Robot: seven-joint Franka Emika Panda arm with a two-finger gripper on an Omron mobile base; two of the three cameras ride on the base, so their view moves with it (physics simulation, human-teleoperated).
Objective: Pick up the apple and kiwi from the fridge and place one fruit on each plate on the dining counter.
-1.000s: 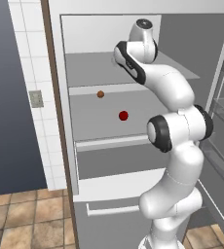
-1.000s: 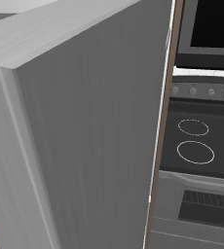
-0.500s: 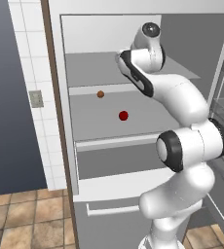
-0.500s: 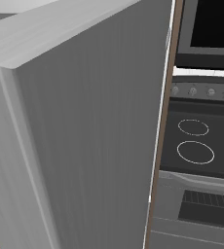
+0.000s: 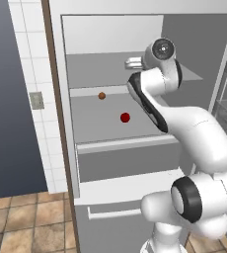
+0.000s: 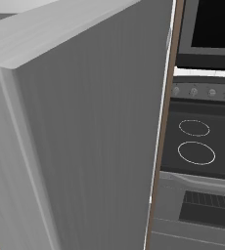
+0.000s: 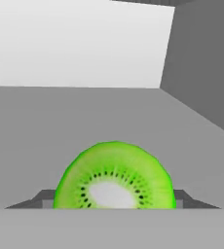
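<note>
While no writing is legible, the fingers (image 7: 114, 206) pinch the kiwi (image 7: 115, 176).

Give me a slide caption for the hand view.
Kiwi between the jaws, above a grey fridge shelf.

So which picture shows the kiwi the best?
The hand view. The kiwi is big and close there, its bright green cut face with pale middle and dark seeds between the gripper's fingers. In the left base view the arm covers that spot. The right base view faces the fridge's grey side.
</note>
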